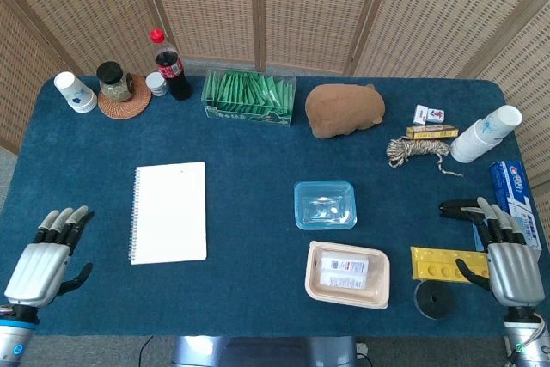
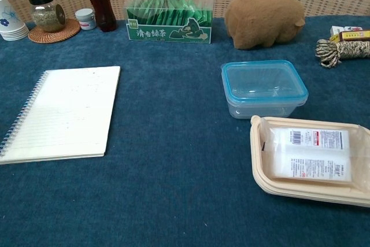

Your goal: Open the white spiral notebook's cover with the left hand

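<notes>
The white spiral notebook (image 1: 169, 212) lies flat and closed on the blue table, spiral binding along its left edge; the chest view shows the notebook (image 2: 65, 114) at the left. My left hand (image 1: 47, 259) hovers at the table's front left corner, fingers straight and apart, empty, a short way left of and below the notebook. At the front right edge my right hand (image 1: 507, 257) is likewise spread and empty. Neither hand appears in the chest view.
A clear blue-lidded container (image 1: 325, 204) and a beige food tray (image 1: 347, 275) sit right of centre. Along the back stand paper cups (image 1: 75, 92), a jar (image 1: 113, 81), a cola bottle (image 1: 170, 64), a green tea box (image 1: 248, 97) and a brown plush (image 1: 344, 109). A tape roll (image 1: 434, 298) lies near my right hand.
</notes>
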`<state>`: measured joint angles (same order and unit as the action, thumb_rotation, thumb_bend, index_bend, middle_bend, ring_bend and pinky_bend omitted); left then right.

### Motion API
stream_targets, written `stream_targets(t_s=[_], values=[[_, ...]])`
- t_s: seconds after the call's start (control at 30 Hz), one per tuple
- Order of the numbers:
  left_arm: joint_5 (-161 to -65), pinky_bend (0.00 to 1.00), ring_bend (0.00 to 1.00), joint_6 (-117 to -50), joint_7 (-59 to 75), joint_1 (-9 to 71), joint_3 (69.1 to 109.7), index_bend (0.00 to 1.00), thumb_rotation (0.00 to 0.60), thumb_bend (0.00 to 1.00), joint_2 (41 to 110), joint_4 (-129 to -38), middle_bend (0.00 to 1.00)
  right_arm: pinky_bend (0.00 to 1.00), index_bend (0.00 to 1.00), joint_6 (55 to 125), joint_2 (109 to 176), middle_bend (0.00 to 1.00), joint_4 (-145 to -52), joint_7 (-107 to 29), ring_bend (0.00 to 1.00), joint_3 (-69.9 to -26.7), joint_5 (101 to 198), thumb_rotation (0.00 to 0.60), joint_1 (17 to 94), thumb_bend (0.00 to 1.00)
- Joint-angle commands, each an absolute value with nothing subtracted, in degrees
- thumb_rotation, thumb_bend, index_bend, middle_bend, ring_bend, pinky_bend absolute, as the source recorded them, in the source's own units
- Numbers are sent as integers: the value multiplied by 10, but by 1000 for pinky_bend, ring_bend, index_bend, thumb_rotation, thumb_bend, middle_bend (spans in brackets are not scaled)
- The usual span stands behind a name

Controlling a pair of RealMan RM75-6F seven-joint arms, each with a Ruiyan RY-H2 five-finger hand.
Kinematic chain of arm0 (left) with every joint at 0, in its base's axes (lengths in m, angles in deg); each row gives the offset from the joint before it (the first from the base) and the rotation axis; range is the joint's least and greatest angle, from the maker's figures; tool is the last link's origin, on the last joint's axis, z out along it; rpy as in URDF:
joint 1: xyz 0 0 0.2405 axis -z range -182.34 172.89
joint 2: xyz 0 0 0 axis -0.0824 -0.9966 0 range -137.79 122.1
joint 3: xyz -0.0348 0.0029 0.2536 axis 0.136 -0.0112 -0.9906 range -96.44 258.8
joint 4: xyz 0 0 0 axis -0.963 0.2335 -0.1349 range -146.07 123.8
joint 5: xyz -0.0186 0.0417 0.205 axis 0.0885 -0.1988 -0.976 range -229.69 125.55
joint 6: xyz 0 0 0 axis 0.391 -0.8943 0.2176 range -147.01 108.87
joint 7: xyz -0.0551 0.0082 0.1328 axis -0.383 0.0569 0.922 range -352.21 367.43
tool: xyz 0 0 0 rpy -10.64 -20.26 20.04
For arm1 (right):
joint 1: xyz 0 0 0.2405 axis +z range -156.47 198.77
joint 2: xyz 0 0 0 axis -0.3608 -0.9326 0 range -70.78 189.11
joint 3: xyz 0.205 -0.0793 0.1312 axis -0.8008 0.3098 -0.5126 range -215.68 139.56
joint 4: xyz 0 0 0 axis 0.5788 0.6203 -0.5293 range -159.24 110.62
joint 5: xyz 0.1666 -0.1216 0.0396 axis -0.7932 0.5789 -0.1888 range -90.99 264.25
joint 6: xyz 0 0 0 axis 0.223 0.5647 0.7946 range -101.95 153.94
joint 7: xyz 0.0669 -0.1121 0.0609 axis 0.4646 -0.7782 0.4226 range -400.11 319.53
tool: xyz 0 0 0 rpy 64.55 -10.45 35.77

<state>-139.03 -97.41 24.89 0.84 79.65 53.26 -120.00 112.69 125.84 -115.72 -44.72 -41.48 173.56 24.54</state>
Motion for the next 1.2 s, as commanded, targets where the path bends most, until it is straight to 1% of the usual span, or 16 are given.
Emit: stream_targets(t_s=[0.03,0.17,0.27,0.53,0.97,1.2], values=[[-1389,0,0,-941,277,35,803,58,600,312,548,-1209,42,129,148,1127,1257,76,-1158,-448,60,-415,1735,600,245,252],[-1384,0,0,-903,306,59,803,54,600,306,581,-1211,35,130,148,1132,1258,76,-1156,-444,60,-415,1737,600,242,252],[-1374,0,0,-879,324,76,807,54,600,306,619,-1212,34,129,147,1137,1258,76,-1153,-441,60,-414,1733,600,237,252],[-1347,0,0,-838,390,114,815,63,600,306,700,-1182,37,129,147,1146,1257,76,-1149,-434,60,-413,1733,600,229,254],[-1287,0,0,-808,455,149,823,78,600,307,796,-1128,39,129,147,1158,1253,76,-1144,-429,60,-413,1729,600,218,253],[-1262,0,0,-813,477,160,826,83,600,306,824,-1105,41,129,146,1158,1256,76,-1138,-424,60,-412,1727,600,214,253]])
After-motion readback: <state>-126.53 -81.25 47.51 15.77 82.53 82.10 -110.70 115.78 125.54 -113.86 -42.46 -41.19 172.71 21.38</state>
